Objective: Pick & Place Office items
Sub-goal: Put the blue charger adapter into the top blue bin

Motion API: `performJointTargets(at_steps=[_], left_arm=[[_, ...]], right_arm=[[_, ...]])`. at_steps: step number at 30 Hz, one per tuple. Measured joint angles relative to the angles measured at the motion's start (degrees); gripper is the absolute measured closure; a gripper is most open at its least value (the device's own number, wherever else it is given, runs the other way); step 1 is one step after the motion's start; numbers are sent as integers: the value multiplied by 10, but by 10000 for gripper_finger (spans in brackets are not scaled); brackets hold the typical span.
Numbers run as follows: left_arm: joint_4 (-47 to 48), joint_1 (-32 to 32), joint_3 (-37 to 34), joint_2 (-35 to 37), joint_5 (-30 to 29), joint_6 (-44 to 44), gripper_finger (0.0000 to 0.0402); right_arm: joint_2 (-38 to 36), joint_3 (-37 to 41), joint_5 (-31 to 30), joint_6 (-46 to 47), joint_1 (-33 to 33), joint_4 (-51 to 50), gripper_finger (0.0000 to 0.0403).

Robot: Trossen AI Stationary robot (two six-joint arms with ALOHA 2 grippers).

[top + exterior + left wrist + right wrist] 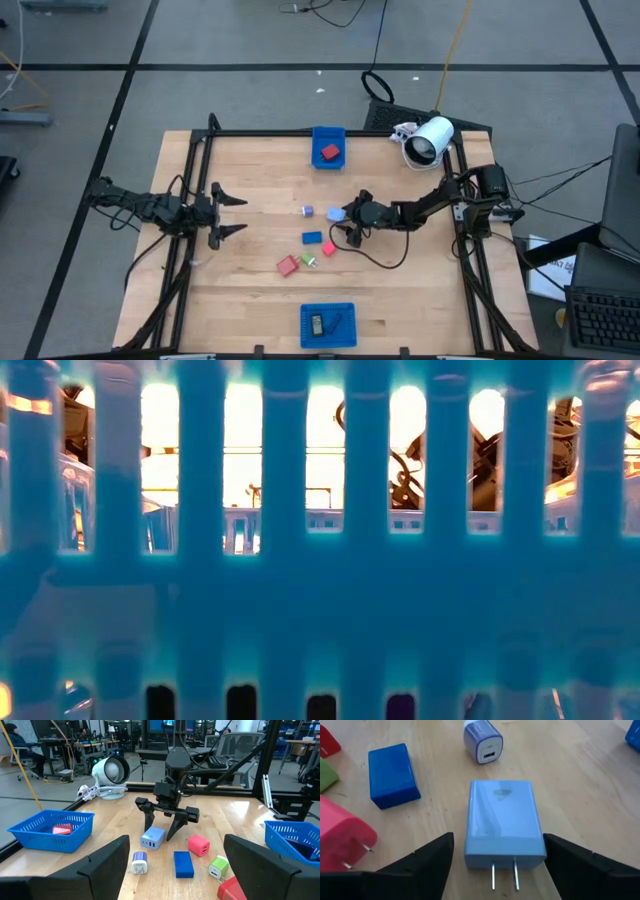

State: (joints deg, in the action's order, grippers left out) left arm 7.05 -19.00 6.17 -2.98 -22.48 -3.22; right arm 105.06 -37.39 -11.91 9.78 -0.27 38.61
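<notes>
Several small office items lie on the wooden table's middle: a light blue plug charger [502, 820], a purple-and-white cube charger [482, 740], a blue block [392, 775], a pink plug [199, 845], a green bit [218, 867] and a red piece [288, 265]. My right gripper [158, 834] is open and low over the light blue charger, one finger on each side, the charger's prongs pointing back toward the wrist. The charger lies flat on the table. My left gripper [244, 215] is open and level at the table's left, holding nothing. My right gripper's fingers flank the light blue charger's two long sides [470, 840], slanting down from the table's right. A gap shows beside one finger [435, 855]. The other finger [565, 855] stands right at the charger's edge, and I cannot tell whether it touches.
A blue tray [328, 135] with a red item stands at the far edge. Another blue tray [345, 312] with dark pieces stands at the near edge, and its slotted wall [320, 590] fills the low view. A white cylindrical device [430, 140] sits at the far right.
</notes>
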Motion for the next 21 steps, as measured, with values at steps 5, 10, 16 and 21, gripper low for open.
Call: performJointTargets(at_steps=[5,10,16,21], left_arm=[[0,0,0,0,0,0,89],[0,0,0,0,0,0,98],[0,0,0,0,0,0,99],[0,0,0,0,0,0,88]], right_arm=[[0,0,0,0,0,-13,135],[0,0,1,1,0,-18,154],[0,0,2,1,0,-18,182],[0,0,0,7,3,-19,179]])
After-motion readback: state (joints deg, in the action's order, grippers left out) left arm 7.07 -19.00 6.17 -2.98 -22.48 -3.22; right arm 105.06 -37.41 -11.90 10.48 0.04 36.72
